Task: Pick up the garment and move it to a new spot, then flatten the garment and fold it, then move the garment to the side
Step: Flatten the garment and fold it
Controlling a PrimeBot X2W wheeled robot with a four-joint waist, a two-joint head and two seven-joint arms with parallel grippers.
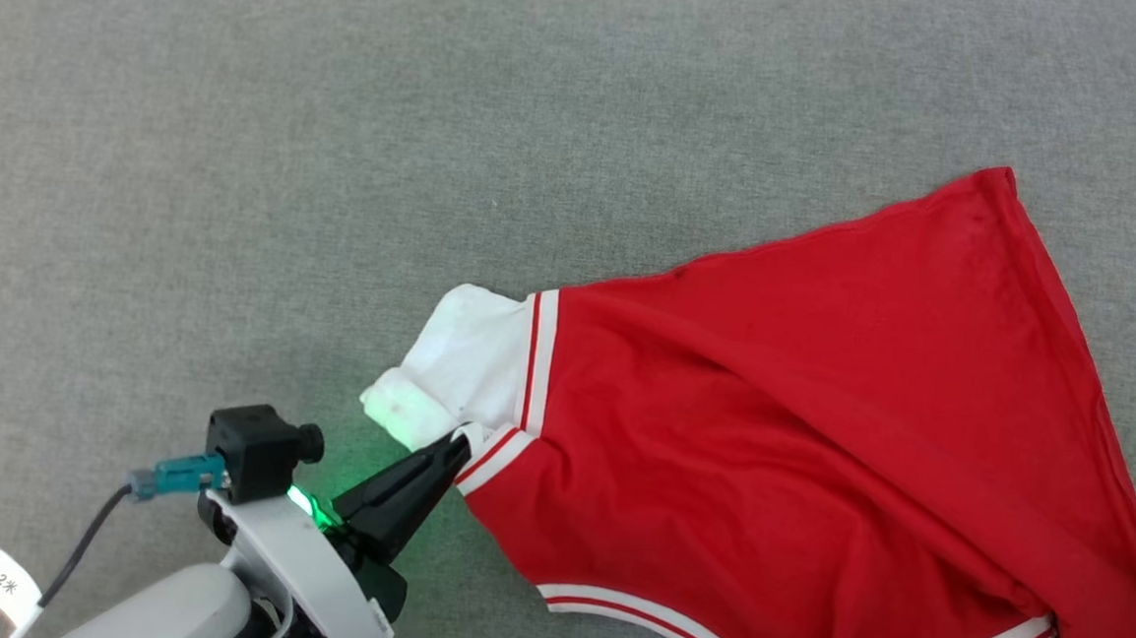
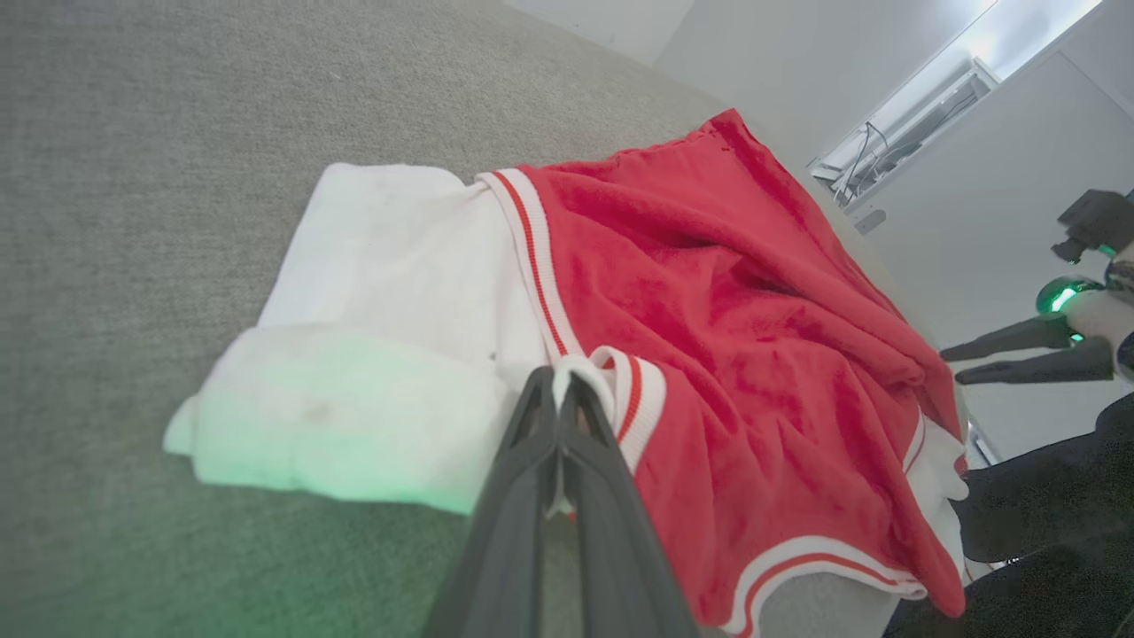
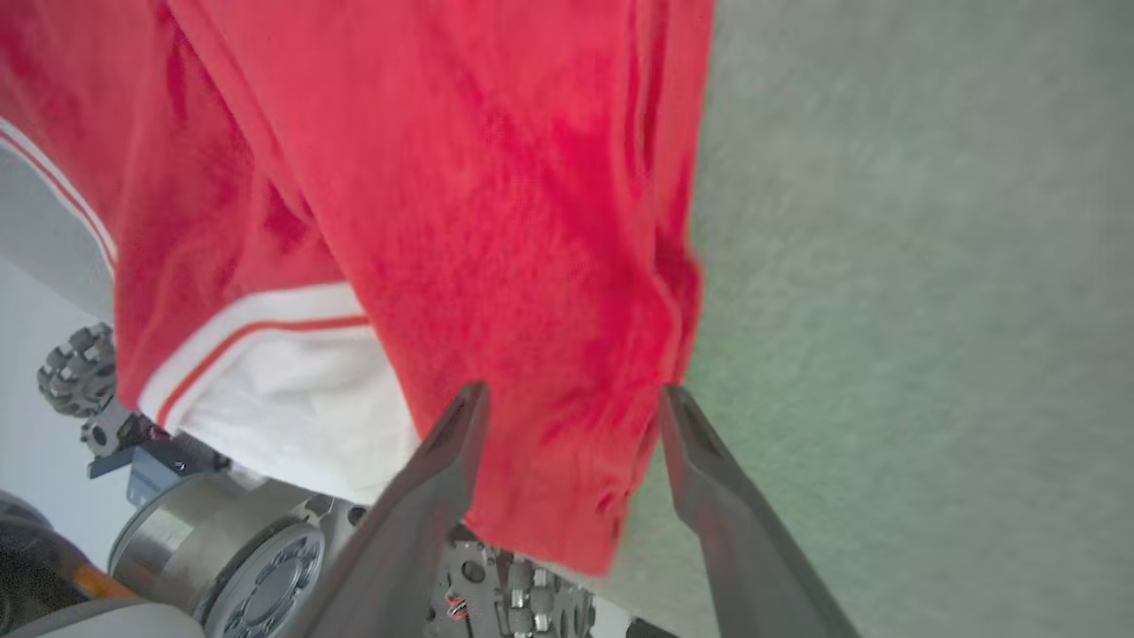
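The garment lies red side up on the grey table, one white sleeve pointing left and striped trim along its near edge. My left gripper is shut on the white-striped trim where that sleeve meets the body; the left wrist view shows the fingertips pinching a small loop of trim on the garment. My right gripper stands open, its fingers spread on either side of a hanging red edge of the garment. The left wrist view also catches the right gripper at the shirt's far end.
Grey cloth-covered table stretches wide to the left and back of the shirt. Its near edge runs just under the shirt's lower trim. The robot's base and wheels show below that edge. A pale wall and cabinet stand beyond the table.
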